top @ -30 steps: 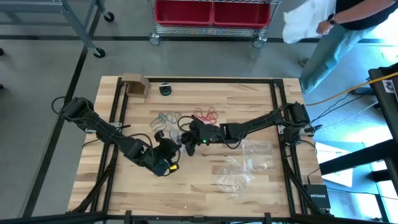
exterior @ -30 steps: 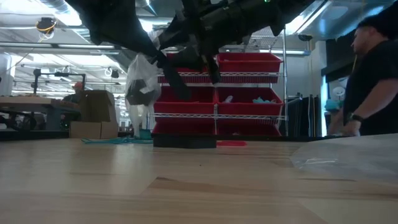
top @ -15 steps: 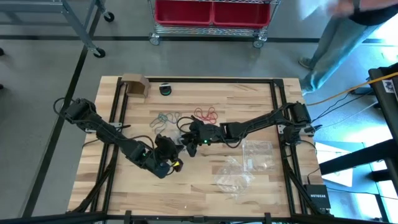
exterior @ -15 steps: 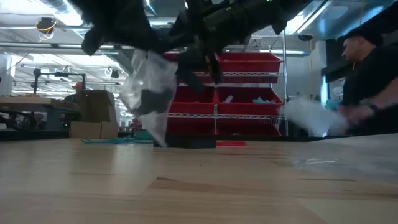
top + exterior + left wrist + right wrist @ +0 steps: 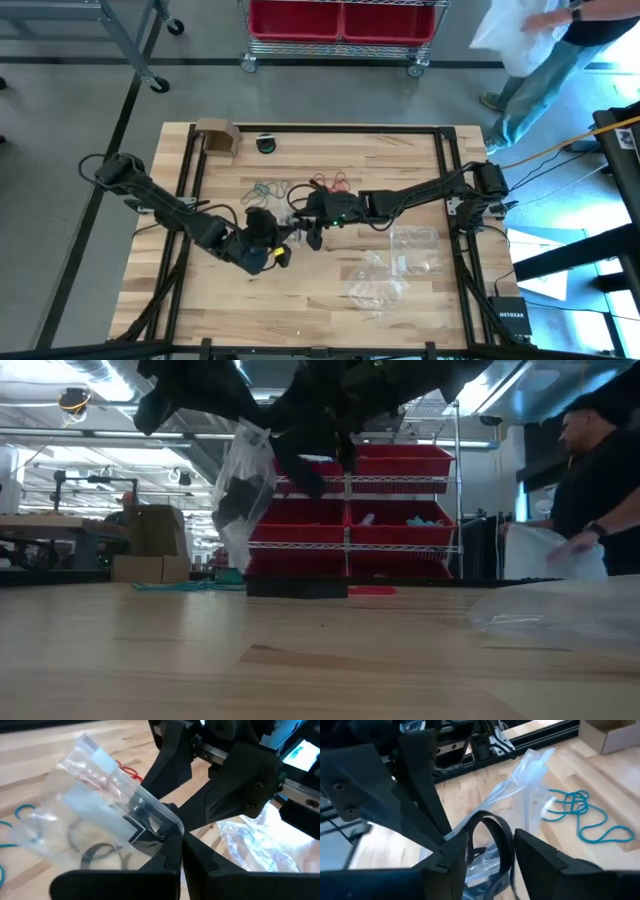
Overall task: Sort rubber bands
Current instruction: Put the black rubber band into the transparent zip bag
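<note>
A clear zip bag (image 5: 243, 495) hangs above the table's middle between my two grippers, with black rubber bands (image 5: 95, 854) inside it. My left gripper (image 5: 181, 837) is shut on the bag. My right gripper (image 5: 492, 850) faces the bag (image 5: 520, 775) with a black rubber band (image 5: 492, 820) arching between its fingers. A cluster of teal rubber bands (image 5: 265, 189) and one of red rubber bands (image 5: 331, 182) lie on the wood beyond the grippers. My left gripper pinches the bag's top edge at one corner (image 5: 167, 822) between its two fingers. The bag hangs below the hold, clear of the table. My right gripper has the black band's loop (image 5: 506, 837) between its two fingers, the arch standing up past their ends against the bag's mouth; the contact lower down is hidden by the fingers.
Two more clear bags (image 5: 412, 250) (image 5: 372, 285) lie on the table's right near part. A cardboard box (image 5: 216, 136) and a small black round thing (image 5: 265, 143) sit at the far edge. A person (image 5: 600, 490) handles a white bag beyond the table's right.
Both grippers have risen a little and rolled about their own lines. The bag swung out and spread, then turned to hang narrow and higher, its lower end well off the table. The person behind has shifted the white bag.
</note>
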Robot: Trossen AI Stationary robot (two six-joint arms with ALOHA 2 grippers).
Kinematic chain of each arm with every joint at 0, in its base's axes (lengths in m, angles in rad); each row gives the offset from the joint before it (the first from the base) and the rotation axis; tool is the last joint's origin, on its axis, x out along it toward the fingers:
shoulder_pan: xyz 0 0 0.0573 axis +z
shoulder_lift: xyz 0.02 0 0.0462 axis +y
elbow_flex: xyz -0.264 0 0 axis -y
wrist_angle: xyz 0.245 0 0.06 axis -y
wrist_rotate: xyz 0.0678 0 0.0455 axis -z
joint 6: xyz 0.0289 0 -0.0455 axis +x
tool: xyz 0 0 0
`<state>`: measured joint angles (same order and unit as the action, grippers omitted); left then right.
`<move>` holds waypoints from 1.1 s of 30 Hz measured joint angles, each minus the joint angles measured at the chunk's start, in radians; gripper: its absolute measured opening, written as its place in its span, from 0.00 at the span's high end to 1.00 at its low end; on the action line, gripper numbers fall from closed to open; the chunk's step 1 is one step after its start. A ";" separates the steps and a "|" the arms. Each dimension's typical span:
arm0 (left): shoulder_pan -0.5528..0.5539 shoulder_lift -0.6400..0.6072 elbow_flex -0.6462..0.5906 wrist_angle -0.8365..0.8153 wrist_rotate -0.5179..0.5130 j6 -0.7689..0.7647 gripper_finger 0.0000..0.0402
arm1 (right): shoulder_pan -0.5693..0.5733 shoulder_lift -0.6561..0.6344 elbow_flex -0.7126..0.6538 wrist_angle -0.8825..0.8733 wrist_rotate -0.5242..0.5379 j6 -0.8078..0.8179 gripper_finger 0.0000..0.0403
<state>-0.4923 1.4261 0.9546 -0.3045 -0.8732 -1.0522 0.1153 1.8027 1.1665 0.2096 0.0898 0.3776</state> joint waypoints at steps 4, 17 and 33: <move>0.014 -0.001 0.000 -0.004 0.013 0.004 1.00 | -0.001 0.000 0.031 -0.047 0.006 -0.100 0.61; 0.021 0.001 0.000 -0.023 0.041 0.034 1.00 | 0.003 -0.001 0.042 -0.113 0.069 -0.383 0.42; 0.011 0.001 -0.001 -0.117 0.069 0.035 1.00 | 0.012 -0.104 0.036 -0.543 0.046 -0.306 0.42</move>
<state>-0.4809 1.4269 0.9539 -0.4215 -0.8045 -1.0175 0.1268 1.6986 1.2026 -0.3337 0.1361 0.0721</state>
